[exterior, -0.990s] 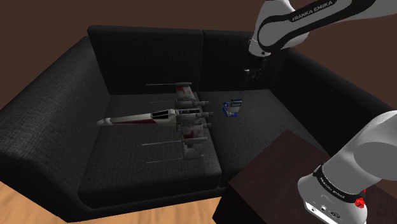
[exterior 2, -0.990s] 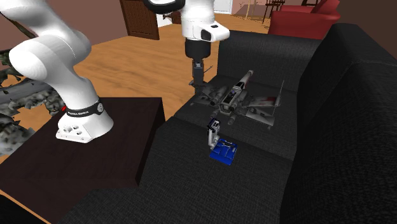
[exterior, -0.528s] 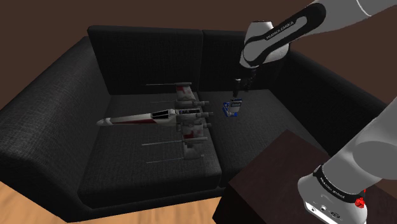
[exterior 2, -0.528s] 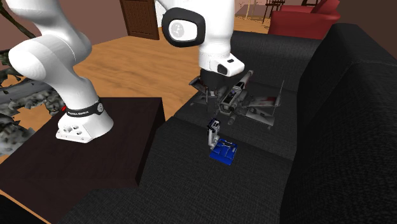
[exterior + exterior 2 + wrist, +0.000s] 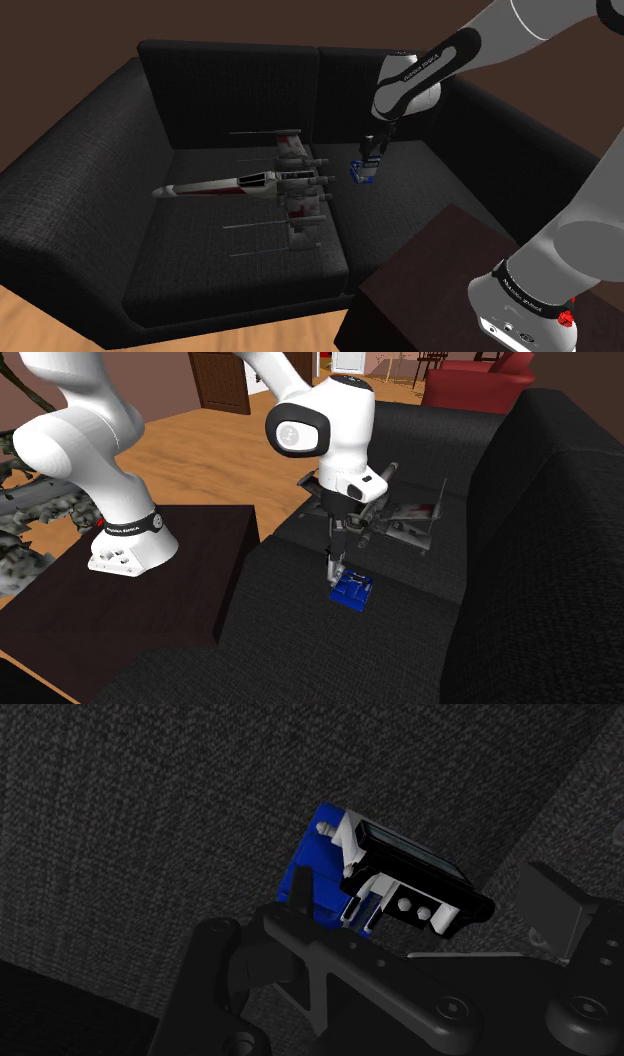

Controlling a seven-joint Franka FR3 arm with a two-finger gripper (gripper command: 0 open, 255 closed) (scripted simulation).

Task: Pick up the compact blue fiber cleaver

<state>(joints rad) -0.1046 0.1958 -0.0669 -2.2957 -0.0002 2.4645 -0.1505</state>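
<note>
gripper (image 5: 415, 919) low over seat, fingers standing apart, clasping nothing | blue cleaver (image 5: 335, 879) (black-and-white part raised on top) directly under gripper, between the fingertips; contact cannot be told | cleaver rests on black sofa (image 5: 200, 260) cushion | model spacecraft (image 5: 265, 182) near cleaver, toward shoulder view's left, apart

Bare sofa seat (image 5: 402, 200) surrounds the blue cleaver (image 5: 365, 171); the model spacecraft (image 5: 265, 181) lies near one side.
</note>
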